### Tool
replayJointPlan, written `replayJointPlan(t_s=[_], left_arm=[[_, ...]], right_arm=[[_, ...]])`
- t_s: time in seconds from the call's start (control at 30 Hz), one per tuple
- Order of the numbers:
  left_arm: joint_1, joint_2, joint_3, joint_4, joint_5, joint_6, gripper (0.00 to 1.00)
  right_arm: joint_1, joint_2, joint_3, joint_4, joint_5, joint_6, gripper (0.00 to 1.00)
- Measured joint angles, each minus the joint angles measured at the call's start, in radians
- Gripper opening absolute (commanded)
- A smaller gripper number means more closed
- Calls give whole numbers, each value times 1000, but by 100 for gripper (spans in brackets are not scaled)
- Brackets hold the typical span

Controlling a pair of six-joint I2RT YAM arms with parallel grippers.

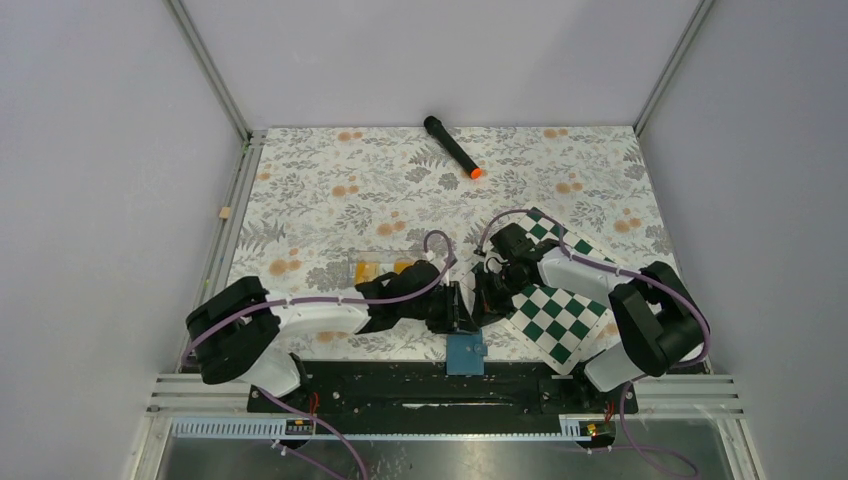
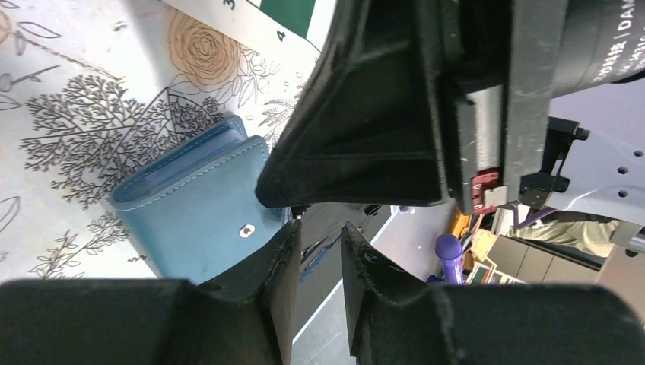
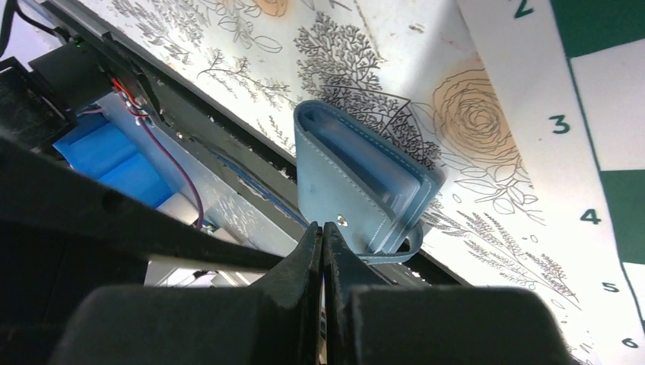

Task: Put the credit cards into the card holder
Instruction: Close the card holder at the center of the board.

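In the top view the card holder (image 1: 466, 353) lies at bottom centre, right on the near edge of the table (image 1: 330, 180). The left gripper (image 1: 458, 308) and right gripper (image 1: 487, 298) crowd together just above it in the frame. The credit cards (image 1: 368, 270) sit left of centre, beside the left arm and well apart from the holder. The chessboard (image 1: 555, 315) lies under the right arm.

In the left wrist view the holder fills the left middle of the frame. It is folded, with its snap (image 2: 246, 230) facing up. The left fingers at the bottom edge stand narrowly parted, with nothing showing between them. A black finger of the right gripper reaches down from the upper right to the holder's right edge.

In the right wrist view the right fingers at bottom centre are pressed fully together. Their tips sit at the cover's lower edge, just beside the snap. I cannot tell whether they nip any of the cover.

The step in hand looks like getting the cover open. To do it well, the right tips should catch only the top flap near the snap, not the whole fold. The left gripper should pin the lower half flat while the flap lifts. Because the holder lies on the table's edge, any pull toward the bottom of the top view could drag it off, so lift up and inward. The fingers are close together, so move them one at a time.
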Motion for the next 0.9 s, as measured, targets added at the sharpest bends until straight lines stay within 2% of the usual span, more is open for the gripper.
replayJointPlan(t_s=[0.37,0.57,0.9], left_arm=[[-59,85,98,-183,-10,64,30],[-75,132,127,-220,-10,81,29],[-77,172,171,-236,-9,102,19]], right_arm=[[0,70,-47,3,74,-14,0],[-2,80,-47,0,71,-13,0],[-2,80,-47,0,71,-13,0]])
